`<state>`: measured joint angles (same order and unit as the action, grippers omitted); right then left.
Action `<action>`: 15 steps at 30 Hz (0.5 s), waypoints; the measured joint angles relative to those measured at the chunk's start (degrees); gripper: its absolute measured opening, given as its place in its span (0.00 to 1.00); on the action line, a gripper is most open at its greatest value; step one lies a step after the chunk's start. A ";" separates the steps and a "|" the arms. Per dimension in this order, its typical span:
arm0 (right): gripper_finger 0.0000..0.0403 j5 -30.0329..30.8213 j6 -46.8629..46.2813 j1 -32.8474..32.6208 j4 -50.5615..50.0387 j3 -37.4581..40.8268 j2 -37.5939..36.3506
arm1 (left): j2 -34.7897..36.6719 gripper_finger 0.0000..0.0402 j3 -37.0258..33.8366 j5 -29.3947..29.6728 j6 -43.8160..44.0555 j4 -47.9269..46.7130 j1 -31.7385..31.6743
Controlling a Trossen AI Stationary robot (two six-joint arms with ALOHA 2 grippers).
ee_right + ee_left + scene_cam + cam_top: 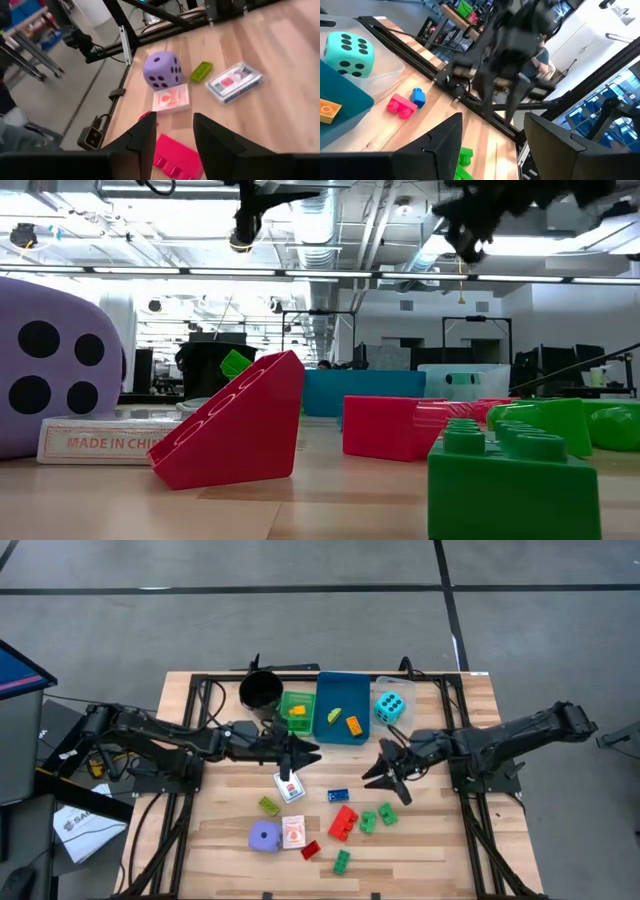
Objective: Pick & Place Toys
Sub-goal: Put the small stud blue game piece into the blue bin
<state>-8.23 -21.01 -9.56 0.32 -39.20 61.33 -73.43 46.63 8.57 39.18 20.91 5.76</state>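
the job looked part done. going left to right along the back of the counter (440, 840): a black cup (260, 690), a green tray (285, 700) with a yellow brick in it, a blue tray (345, 690) holding a yellow-green piece (333, 716) and an orange brick (354, 724), and a clear tray (412, 692) with the cyan die (389, 707).

much was left loose in front. from the left: a lime brick (268, 805), the purple die (264, 836), a card pack (289, 786) under the left arm, a second card pack (293, 831), a small red brick (310, 850), a blue brick (338, 796), a bigger red brick (343, 822), a green brick (342, 860) nearest the front edge, and two more green bricks (378, 815).

the left hand (302, 753) hung over the counter just behind the first card pack. its wrist view showed a clear gap between its fingers (440, 145) with nothing in it, so it was open and empty, touching nothing i could see.

the right hand (385, 775) hung well clear of the counter, behind the green bricks. its fingers (142, 137) stood a little apart with nothing between them; below and beyond them lay the red brick, purple die and both card packs. it held nothing.
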 joint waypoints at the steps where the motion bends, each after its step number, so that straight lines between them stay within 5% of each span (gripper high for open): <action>1: 0.31 0.12 1.37 0.11 -1.37 -1.90 0.13 | 0.00 0.51 0.00 0.01 0.00 -0.19 0.00; 9: 0.40 3.23 5.57 0.73 -17.23 -12.78 9.53 | 0.00 0.51 0.00 0.04 -7.72 -0.44 -0.57; 15: 0.56 0.43 2.38 -1.32 -17.84 -18.22 18.74 | 0.00 0.51 -0.02 0.03 -10.93 -0.04 -0.57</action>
<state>-7.80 -18.63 -10.88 -17.52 -57.42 80.07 -73.43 46.61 8.60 28.25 20.86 5.19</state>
